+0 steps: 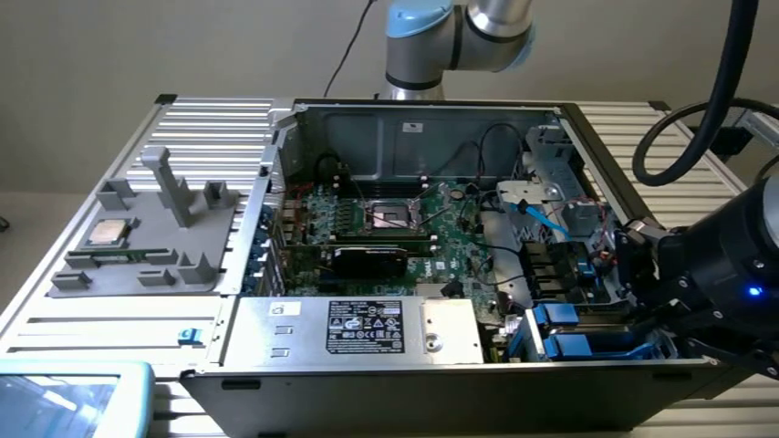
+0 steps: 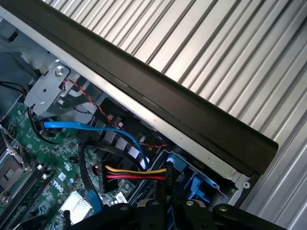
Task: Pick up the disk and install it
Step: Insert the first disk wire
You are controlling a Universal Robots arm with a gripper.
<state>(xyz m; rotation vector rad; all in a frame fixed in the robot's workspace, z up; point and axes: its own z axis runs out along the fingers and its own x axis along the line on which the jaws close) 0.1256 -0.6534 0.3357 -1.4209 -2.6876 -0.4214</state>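
Exterior view: an open computer case (image 1: 414, 137) lies on a slotted table (image 1: 207, 128). In the case's near corner, on the exterior view's right, the disk (image 1: 603, 345) sits in its blue bracket, just nearer than another blue-bracketed drive (image 1: 563, 313). The arm (image 1: 731, 265) hangs low beside it.

Wrist view: the gripper (image 2: 165, 194) is near the disk's blue bracket (image 2: 197, 186) and a yellow-red power cable (image 2: 136, 172). It is nearly shut, pinching something.
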